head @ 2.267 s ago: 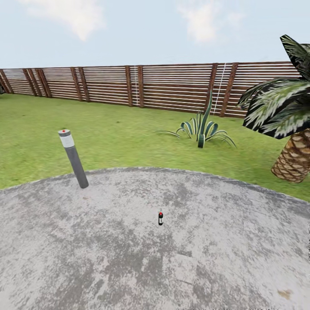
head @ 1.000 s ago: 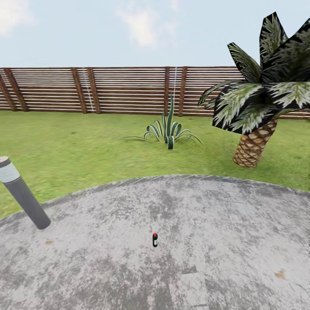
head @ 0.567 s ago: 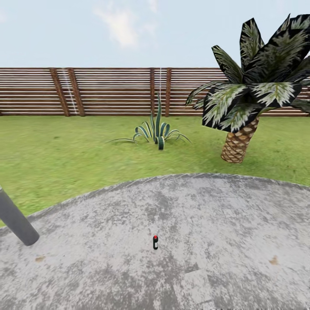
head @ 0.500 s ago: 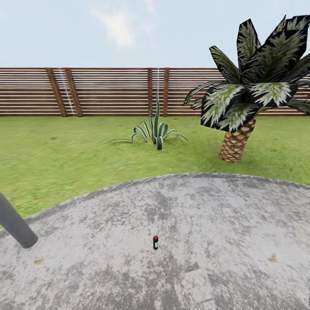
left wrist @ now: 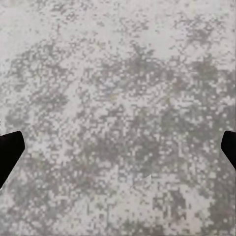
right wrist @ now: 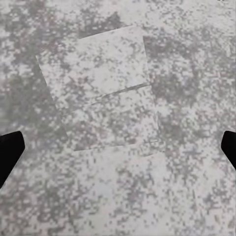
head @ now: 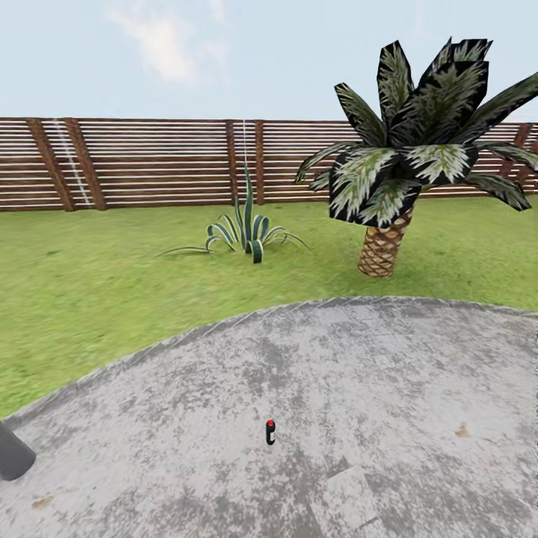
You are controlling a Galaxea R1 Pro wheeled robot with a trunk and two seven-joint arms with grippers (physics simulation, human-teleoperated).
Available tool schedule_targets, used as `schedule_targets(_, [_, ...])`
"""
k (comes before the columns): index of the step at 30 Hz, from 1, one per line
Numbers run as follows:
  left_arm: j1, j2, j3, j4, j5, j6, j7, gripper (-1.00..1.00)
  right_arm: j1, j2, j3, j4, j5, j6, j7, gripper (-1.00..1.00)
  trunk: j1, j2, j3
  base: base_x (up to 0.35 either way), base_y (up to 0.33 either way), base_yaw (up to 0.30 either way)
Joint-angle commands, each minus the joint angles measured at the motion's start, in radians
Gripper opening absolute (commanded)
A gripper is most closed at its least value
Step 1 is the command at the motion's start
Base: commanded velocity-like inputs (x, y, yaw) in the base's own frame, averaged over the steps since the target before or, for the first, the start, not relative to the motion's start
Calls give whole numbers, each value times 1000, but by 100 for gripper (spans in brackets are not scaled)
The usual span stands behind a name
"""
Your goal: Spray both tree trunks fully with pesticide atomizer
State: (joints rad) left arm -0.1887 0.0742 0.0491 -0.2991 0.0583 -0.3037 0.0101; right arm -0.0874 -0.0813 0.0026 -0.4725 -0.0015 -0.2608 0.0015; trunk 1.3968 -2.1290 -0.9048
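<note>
The small dark pesticide atomizer with a red top [head: 270,431] stands upright on the rough grey mottled concrete floor [head: 388,403], its long axis vertical and its red cap uppermost. In the head view it sits low and near the middle of the paved area, alone, with bare paving all around it and nothing touching it. Which way its nozzle faces is too small to tell.

At the left edge of the same view, the dark grey base of a round post [head: 10,453] rises from the paving, well apart from the atomizer. The paving ends in a curved border, beyond which lies the wide green lawn of the garden [head: 97,299]. On the grass stands a spiky striped green agave-like plant [head: 246,233], and to its right a short palm with a scaly brown trunk and dark fronds [head: 400,175]. A brown horizontal-slat wooden fence [head: 149,161] closes the lawn behind them, under a pale blue sky with thin clouds.

The left wrist view looks straight down on mottled grey concrete; the left gripper [left wrist: 118,150] shows two black fingers [left wrist: 9,152] at opposite edges of the picture, spread wide and holding nothing. The right wrist view shows the same kind of paving with a paler square patch [right wrist: 103,88] outlined in it, a detail the left wrist view lacks; the right gripper [right wrist: 118,150] likewise has its black fingers [right wrist: 9,150] far apart and empty.
</note>
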Motion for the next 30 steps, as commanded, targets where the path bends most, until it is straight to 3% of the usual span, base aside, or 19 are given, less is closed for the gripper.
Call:
schedule_targets(1, [0,0,0,0,0,0,0,100,0,0,0,0,0,0,0,100,0,0,0,232,254,-256])
schedule_targets(10, [0,0,1,0,0,0,1,100,0,0,0,0,0,0,0,100,0,0,4,197,274,-256])
schedule_targets(25, [0,-1,1,0,0,0,1,100,0,0,0,0,0,0,0,100,0,0,10,11,323,-259])
schedule_targets(30, [0,0,1,0,0,0,1,100,0,0,0,0,0,0,0,100,0,0,13,0,131,-259])
